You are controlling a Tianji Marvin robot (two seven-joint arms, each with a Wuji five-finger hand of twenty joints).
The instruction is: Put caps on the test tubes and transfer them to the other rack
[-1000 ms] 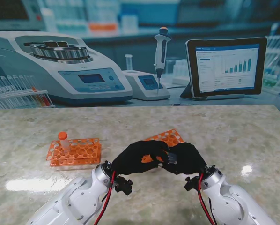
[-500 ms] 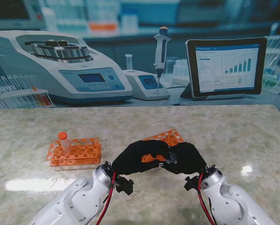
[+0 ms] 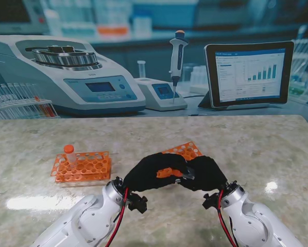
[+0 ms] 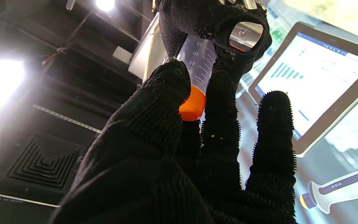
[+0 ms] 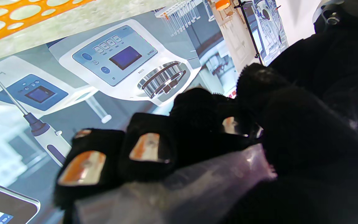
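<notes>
My two black-gloved hands meet above the table, close in front of me. The right hand [image 3: 206, 174] is shut on a clear graduated test tube [image 4: 197, 57], also seen as a clear tube [image 5: 182, 186] in the right wrist view. The left hand [image 3: 150, 173] pinches the orange cap [image 4: 193, 104] sitting on the tube's end, thumb and fingers [image 4: 166, 90] around it. One orange rack [image 3: 87, 167] stands to the left with a capped tube [image 3: 69, 153] upright in its far left corner. A second orange rack [image 3: 187, 151] lies just beyond the hands, partly hidden by them.
Beyond the table's far edge stand a centrifuge [image 3: 66, 72], a small device [image 3: 161, 92] with a pipette [image 3: 177, 56], and a tablet [image 3: 249, 72]. Clear tube racks [image 3: 20, 100] line the far left. Bare marble top [image 3: 257, 149] spreads to the right.
The hands stay together in the same spot. The left hand's fingers have shifted slightly, so a little more orange shows between them.
</notes>
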